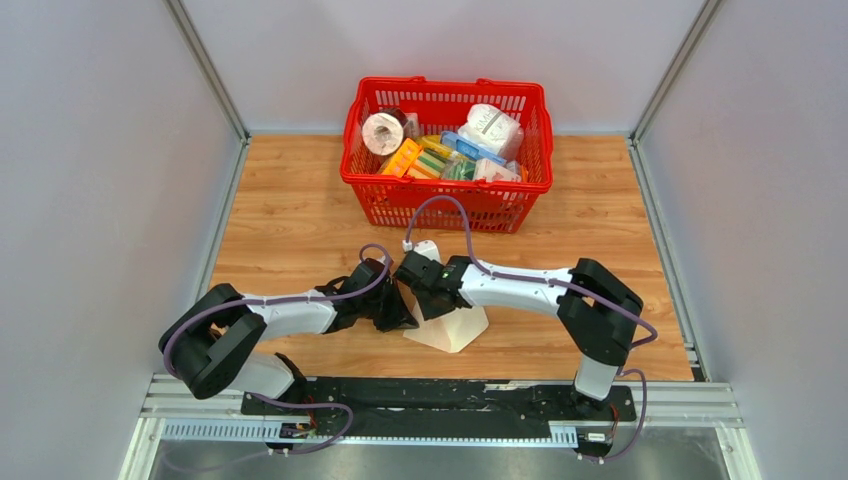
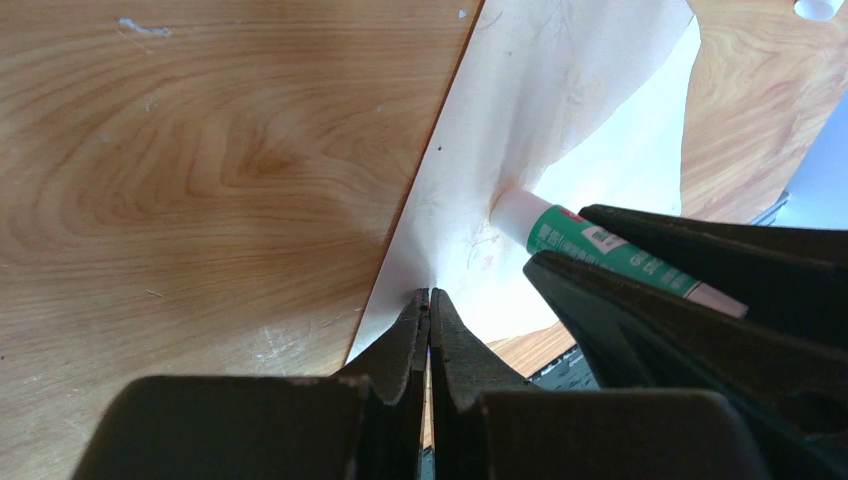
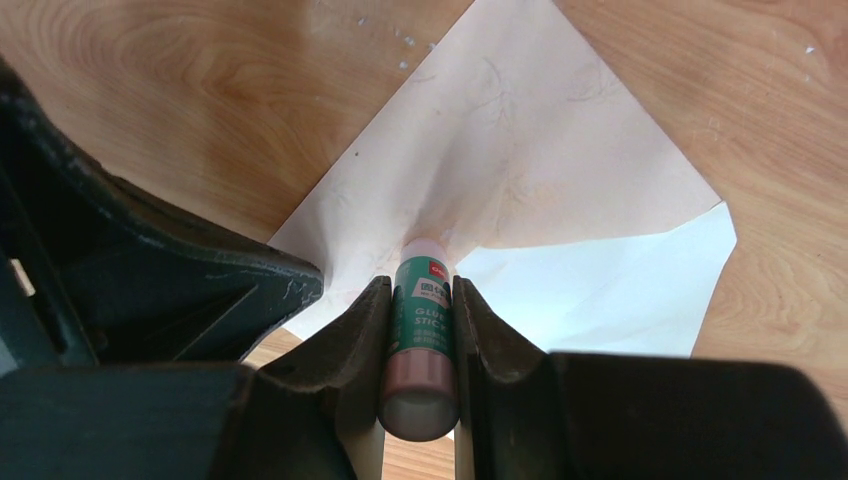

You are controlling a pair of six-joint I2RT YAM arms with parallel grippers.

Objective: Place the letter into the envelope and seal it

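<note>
Grey panel walls (image 1: 100, 200) closed in a wood-grain tabletop (image 1: 300, 220), with a red plastic mesh basket (image 1: 450, 205) of groceries standing well beyond both grippers. The two arms met over a light tan paper envelope (image 3: 520, 160), which lay directly beneath and ahead of the fingertips.

The left gripper (image 2: 430, 300) was shut, its tips resting on the near edge of the envelope's flap, holding that edge down on the wood. Just to its right, the right gripper (image 3: 420, 290) was clamped around a green-labelled glue stick (image 2: 590, 245), whose pale tip touched the flap. A whiter sheet (image 3: 610, 285) showed under the flap, ahead and right of the stick. It was probably the letter, already sitting in the envelope, though the pictures could not confirm that.

By this reading the job was at the gluing step, with the flap not yet folded down.

The flap was held at only one edge. A hard push from the stick could crease or tear the thin paper, or drag it out from under the left fingertips. The round stick could also twist between the right fingers. A stroke that ran off the flap would smear glue onto the whiter sheet or the table.
</note>
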